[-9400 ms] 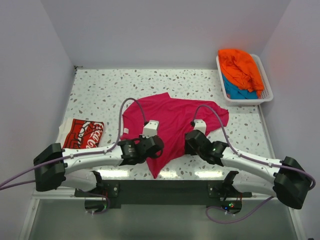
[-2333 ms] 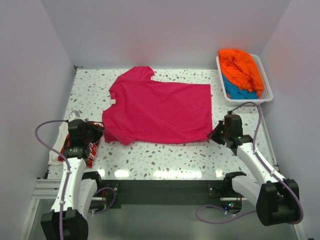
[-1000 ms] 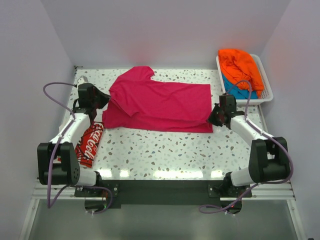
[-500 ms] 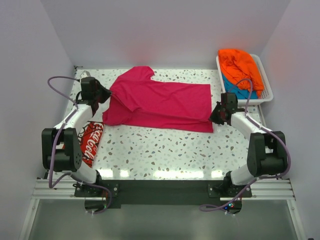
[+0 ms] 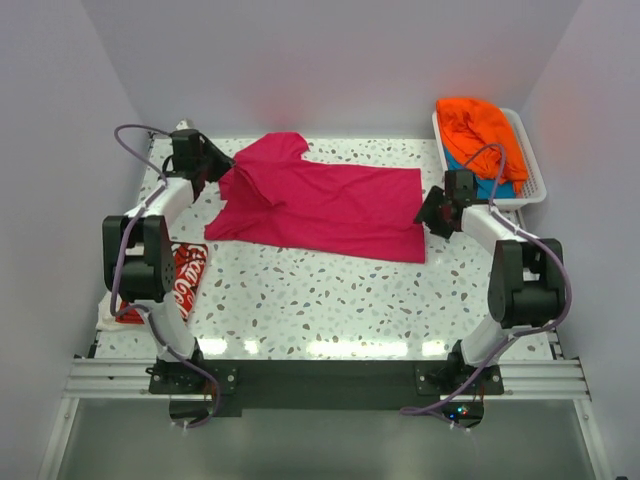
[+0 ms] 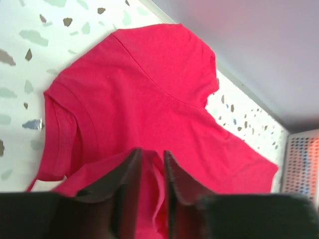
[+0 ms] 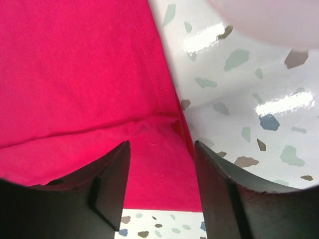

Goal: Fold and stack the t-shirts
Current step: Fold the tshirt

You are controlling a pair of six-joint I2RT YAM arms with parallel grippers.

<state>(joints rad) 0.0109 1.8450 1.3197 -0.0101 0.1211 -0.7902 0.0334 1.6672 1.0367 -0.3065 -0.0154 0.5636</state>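
The magenta-pink t-shirt (image 5: 320,205) lies across the middle of the table, its near edge folded over toward the back. My left gripper (image 5: 218,165) is at its left sleeve. In the left wrist view the jaws (image 6: 152,154) stand narrowly open with a loose ridge of the pink cloth (image 6: 149,99) between them. My right gripper (image 5: 430,213) is at the shirt's right hem, open wide (image 7: 160,147) over the folded corner (image 7: 75,74), gripping nothing. The red t-shirt with white lettering (image 5: 188,280) lies folded at the left, partly behind the left arm.
A white slatted basket (image 5: 535,185) stands at the back right, holding an orange t-shirt (image 5: 482,130) on top of a teal-blue one (image 5: 470,183). Both arms stretch far out along the table's left and right sides. Walls close in the table on three sides.
Both grippers moved toward the back, carrying the shirt's edge over. The right jaws opened wide and let go of the hem; the left jaws parted slightly.
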